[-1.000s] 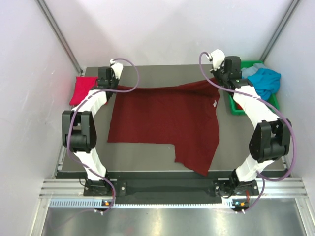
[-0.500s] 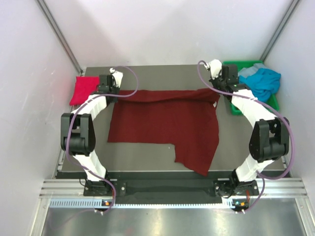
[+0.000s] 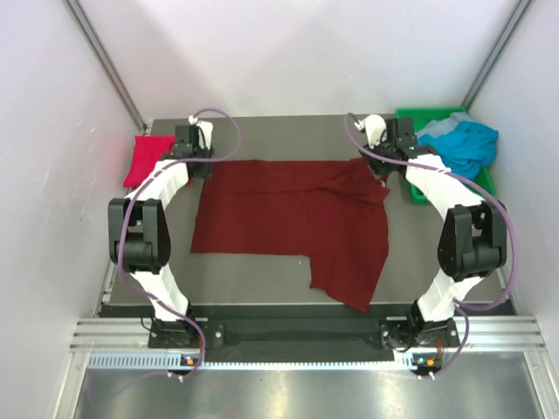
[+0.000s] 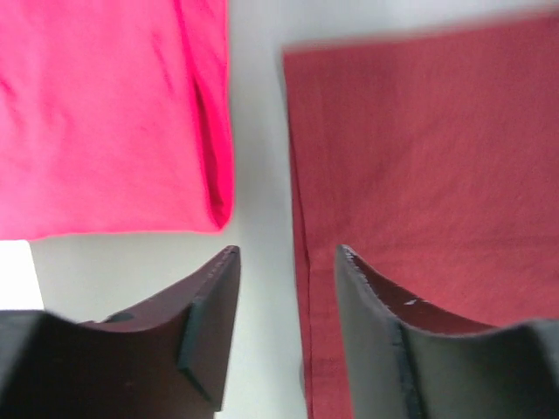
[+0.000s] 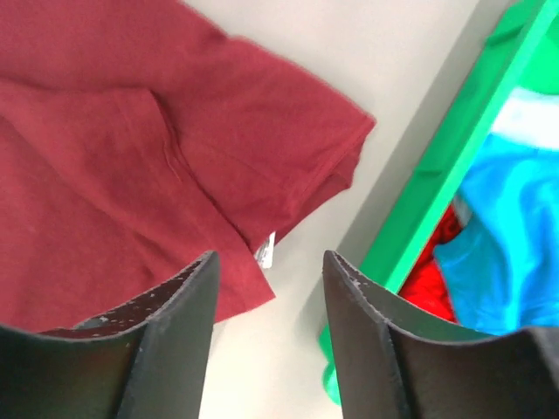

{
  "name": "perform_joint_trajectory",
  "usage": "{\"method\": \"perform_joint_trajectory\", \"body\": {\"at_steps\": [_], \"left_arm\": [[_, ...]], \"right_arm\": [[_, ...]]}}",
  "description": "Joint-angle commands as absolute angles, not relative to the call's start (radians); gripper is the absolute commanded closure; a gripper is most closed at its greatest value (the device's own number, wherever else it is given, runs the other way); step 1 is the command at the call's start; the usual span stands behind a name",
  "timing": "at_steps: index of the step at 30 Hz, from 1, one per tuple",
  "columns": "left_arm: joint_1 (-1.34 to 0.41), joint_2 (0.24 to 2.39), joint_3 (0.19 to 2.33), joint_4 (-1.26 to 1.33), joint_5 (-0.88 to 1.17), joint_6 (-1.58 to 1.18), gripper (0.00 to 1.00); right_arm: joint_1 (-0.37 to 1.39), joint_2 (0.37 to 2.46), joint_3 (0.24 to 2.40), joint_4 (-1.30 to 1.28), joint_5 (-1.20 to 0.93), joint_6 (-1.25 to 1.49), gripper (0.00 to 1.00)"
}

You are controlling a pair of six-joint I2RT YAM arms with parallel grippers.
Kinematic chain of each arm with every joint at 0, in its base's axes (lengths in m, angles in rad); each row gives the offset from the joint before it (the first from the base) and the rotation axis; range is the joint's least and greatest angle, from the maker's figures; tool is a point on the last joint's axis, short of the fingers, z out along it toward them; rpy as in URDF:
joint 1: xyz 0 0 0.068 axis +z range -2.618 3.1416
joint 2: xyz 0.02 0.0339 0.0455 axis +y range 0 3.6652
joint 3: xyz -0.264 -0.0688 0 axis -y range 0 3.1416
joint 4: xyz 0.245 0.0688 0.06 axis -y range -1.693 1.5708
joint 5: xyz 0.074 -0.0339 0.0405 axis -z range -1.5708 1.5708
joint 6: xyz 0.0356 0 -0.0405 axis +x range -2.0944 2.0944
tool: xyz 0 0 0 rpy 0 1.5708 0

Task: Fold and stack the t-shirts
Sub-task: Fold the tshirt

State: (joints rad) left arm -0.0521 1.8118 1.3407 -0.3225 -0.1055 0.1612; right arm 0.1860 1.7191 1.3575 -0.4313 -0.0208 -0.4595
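The dark maroon t-shirt (image 3: 293,218) lies spread over the middle of the counter (image 3: 253,272), loose and flat. Its far edge runs between the two arms, and there the cloth is doubled over in soft creases. At the near right a longer flap of it reaches toward the near edge of the counter. At its far right corner a sleeve (image 5: 297,140) lies on the surface with a small white label (image 5: 266,248) showing at the hem.

The left end effector (image 4: 286,257) hovers over the shirt's far left edge with its fingers apart and nothing between them. One finger is above the maroon cloth and the other above bare counter. The right end effector (image 5: 269,260) is likewise apart and empty above the sleeve corner, one finger over the cloth and one over the counter beside it.

The bright crimson t-shirt (image 3: 147,159) sits folded at the far left corner. It is just beside the maroon edge, with a narrow strip of counter between them.

The teal-blue t-shirt (image 3: 467,144) is bunched in the green bin (image 3: 421,195) at the far right and spills over the rim. In the right wrist view a bit of red cloth (image 5: 428,281) shows beneath it inside the bin
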Motion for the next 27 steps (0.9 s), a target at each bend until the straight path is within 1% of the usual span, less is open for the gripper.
{"method": "perform_joint_trajectory", "body": {"at_steps": [1, 4, 6, 8, 9, 10, 11, 13, 14, 17, 21, 27], "left_arm": [[-0.044, 1.763, 1.457, -0.322, -0.109, 0.095, 0.45], [-0.055, 1.856, 1.569, -0.382, -0.005, 0.063, 0.44], [-0.080, 1.914, 1.658, -0.422, 0.087, 0.034, 0.45], [-0.101, 2.003, 1.710, -0.482, 0.234, 0.031, 0.46], [-0.107, 2.060, 1.756, -0.509, 0.283, 0.028, 0.48], [-0.112, 2.060, 1.778, -0.509, 0.302, 0.020, 0.48], [-0.120, 2.115, 1.795, -0.515, 0.317, 0.003, 0.48], [-0.123, 2.167, 1.813, -0.497, 0.333, 0.002, 0.50], [-0.132, 2.177, 1.810, -0.476, 0.315, -0.029, 0.50], [-0.153, 2.192, 1.798, -0.479, 0.307, -0.009, 0.50], [-0.156, 2.204, 1.786, -0.480, 0.353, -0.043, 0.50], [-0.163, 2.212, 1.761, -0.482, 0.344, -0.054, 0.50]], "right_arm": [[0.196, 1.632, 1.480, -0.433, -0.084, -0.445, 0.48], [0.198, 1.693, 1.540, -0.440, -0.150, -0.416, 0.48], [0.196, 1.782, 1.569, -0.457, -0.187, -0.385, 0.48], [0.196, 1.848, 1.623, -0.468, -0.231, -0.368, 0.50], [0.198, 1.929, 1.696, -0.513, -0.254, -0.356, 0.51], [0.196, 1.974, 1.736, -0.532, -0.268, -0.341, 0.52], [0.195, 2.052, 1.776, -0.551, -0.293, -0.309, 0.53], [0.193, 2.118, 1.874, -0.594, -0.322, -0.293, 0.54], [0.193, 2.141, 1.894, -0.598, -0.337, -0.284, 0.54], [0.193, 2.210, 1.957, -0.612, -0.370, -0.264, 0.54], [0.195, 2.227, 1.962, -0.629, -0.388, -0.262, 0.55], [0.193, 2.200, 1.908, -0.641, -0.399, -0.256, 0.58]]}}
